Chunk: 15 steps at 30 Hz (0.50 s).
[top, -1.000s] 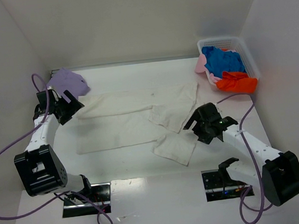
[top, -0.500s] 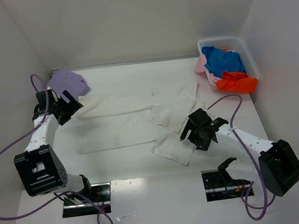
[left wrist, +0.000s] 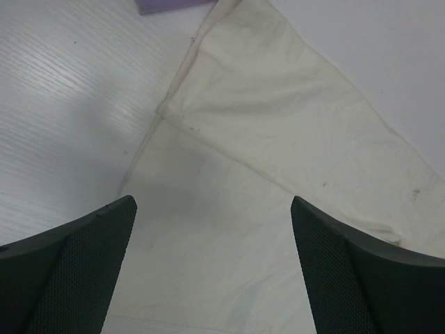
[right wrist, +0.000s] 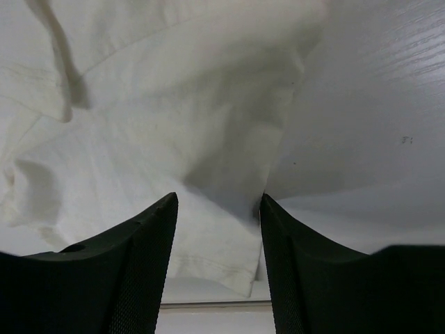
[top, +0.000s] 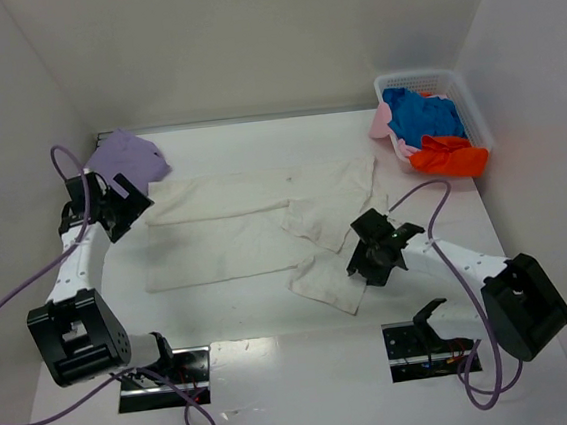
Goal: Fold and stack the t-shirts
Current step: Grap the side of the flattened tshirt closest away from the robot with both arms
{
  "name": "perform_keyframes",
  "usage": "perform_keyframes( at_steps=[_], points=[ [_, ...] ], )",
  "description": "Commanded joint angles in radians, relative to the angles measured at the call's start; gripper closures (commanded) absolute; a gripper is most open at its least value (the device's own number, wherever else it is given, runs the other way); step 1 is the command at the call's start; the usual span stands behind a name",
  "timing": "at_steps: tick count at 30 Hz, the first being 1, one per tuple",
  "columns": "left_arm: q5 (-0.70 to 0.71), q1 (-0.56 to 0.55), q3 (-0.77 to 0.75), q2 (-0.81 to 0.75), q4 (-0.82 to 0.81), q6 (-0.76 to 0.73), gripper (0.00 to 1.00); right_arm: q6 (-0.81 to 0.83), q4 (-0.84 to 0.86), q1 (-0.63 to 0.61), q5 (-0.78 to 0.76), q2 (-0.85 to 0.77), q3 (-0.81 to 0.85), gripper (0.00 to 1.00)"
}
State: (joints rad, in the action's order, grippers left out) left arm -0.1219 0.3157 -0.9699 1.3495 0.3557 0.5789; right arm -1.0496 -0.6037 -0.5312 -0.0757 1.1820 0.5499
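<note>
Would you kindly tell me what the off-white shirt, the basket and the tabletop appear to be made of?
Off-white shirt: soft matte cloth, judging by its creases and hems. Basket: probably white plastic, with a perforated-looking wall. Tabletop: smooth, slightly glossy white board with faint grain lines, possibly laminate.

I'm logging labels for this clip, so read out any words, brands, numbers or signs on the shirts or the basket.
None: no text can be read in any view. The off-white t-shirt, lavender t-shirt and white basket show no print; dark specks on the off-white cloth are not letters.
</note>
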Motion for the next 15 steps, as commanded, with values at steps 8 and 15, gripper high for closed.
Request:
perform_keyframes(
  at_steps=[8, 15],
  points=[
    [-0.047, 0.006, 0.008, -0.009, 0.054, -0.016, 0.0, -0.021, -0.033, -0.044, -0.036, 0.084, 0.061, 0.56],
    [-0.159, 0.016, 0.028, -0.045, 0.15, 0.018, 0.03, -0.032, -0.033, -0.044, -0.049, 0.074, 0.07, 0.86]
  ],
)
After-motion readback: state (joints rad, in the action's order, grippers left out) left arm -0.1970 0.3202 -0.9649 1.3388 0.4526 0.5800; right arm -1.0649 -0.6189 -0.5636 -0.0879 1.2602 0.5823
